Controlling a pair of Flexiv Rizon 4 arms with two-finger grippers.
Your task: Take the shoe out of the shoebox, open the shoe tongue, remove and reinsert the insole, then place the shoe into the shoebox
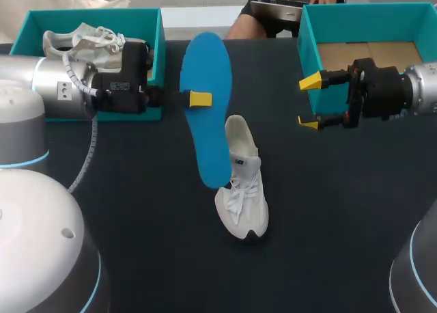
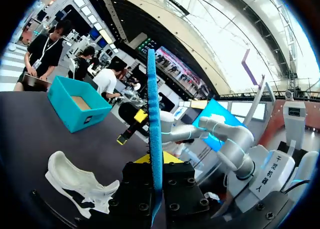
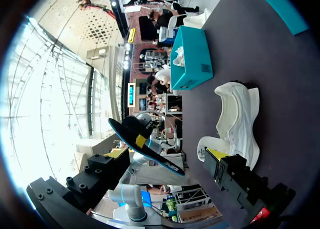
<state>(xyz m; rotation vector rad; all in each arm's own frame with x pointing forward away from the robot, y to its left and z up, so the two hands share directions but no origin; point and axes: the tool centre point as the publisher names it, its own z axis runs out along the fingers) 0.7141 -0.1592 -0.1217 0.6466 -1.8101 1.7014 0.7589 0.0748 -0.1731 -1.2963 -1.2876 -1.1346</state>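
A white lace-up sneaker point(image 1: 244, 197) stands upright on its sole near the middle of the dark worktop point(image 1: 341, 210). Its toe points toward the robot and its heel away, with the collar gaping wide and the laces lying loose over the front.

On the left arm's side of the sneaker, raised above it, is a flat blue foam insole point(image 1: 208, 67). It is out of the shoe and held by the left tool point(image 1: 200, 99). That tool is clamped on the insole about halfway along, one yellow-tipped finger on each face. In the left wrist view the insole point(image 2: 153, 114) rises edge-on from between the fingers, with the sneaker point(image 2: 75, 181) low down beside it on the worktop. From overhead the insole's near end appears just beside the sneaker's laces. I cannot tell whether they touch.

On the right arm's side of the sneaker, farther back and well apart from it, the right tool point(image 1: 311, 102) hangs with its two yellow tips spread wide and nothing between them. Its own camera looks across at the sneaker point(image 3: 239, 121).

Beyond the sneaker on the left arm's side is an open teal cardboard shoebox point(image 1: 95, 14) with a second white shoe point(image 1: 82, 43) lying in it. Beyond the sneaker on the right arm's side is another teal shoebox point(image 1: 369, 11), showing only its brown cardboard floor.
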